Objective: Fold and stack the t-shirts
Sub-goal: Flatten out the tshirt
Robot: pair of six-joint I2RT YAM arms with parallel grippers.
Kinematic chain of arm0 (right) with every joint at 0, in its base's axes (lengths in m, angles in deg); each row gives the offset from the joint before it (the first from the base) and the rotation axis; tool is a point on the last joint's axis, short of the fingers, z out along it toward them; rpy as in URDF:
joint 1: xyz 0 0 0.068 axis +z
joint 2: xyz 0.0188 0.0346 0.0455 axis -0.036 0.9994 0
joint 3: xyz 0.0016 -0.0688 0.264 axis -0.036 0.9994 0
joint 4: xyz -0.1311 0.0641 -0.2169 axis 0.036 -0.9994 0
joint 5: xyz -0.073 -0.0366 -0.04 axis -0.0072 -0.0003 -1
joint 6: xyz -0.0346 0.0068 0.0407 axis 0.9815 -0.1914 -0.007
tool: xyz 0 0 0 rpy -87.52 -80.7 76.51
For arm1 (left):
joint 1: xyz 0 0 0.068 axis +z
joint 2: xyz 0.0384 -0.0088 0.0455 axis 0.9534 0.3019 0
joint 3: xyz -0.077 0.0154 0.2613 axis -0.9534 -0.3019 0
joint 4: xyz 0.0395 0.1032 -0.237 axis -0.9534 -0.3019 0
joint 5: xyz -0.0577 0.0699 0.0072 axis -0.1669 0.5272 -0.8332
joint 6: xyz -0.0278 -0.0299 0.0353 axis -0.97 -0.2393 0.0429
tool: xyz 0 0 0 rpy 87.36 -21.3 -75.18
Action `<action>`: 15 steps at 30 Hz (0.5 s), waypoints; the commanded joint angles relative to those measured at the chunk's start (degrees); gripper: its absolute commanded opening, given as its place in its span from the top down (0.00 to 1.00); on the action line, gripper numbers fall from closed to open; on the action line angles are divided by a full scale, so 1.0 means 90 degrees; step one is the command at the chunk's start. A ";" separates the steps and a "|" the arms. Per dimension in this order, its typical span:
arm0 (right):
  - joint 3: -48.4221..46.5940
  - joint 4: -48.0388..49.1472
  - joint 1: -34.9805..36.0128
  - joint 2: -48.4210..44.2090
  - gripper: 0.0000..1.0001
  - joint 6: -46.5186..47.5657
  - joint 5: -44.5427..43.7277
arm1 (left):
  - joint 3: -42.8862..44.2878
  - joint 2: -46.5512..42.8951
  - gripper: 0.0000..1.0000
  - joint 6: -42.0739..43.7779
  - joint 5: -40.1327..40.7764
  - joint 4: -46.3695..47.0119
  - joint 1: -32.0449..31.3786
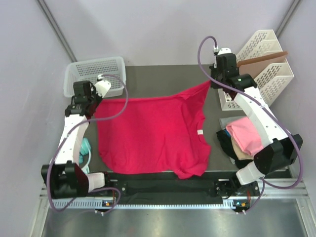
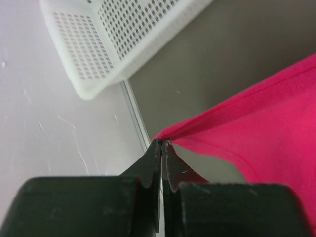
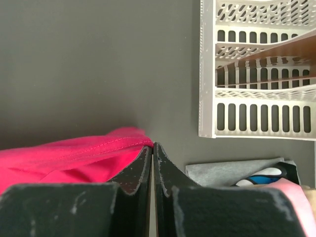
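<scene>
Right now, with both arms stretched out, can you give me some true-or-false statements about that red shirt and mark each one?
The left tool is shut on a corner of the crimson shirt. True.
The right tool hangs open above the cloth. False: it is shut on the crimson shirt's far right corner.
The white basket stands at the table's far left corner. True.
The crimson shirt lies folded on the pile of shirts. False: it is spread out on the table; the pile is to its right.
</scene>
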 commanded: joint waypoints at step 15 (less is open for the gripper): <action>0.0327 -0.0073 0.0035 -0.2515 1.00 -0.0264 0.0284 | -0.0042 -0.1596 1.00 0.0587 -0.0064 0.0582 0.0040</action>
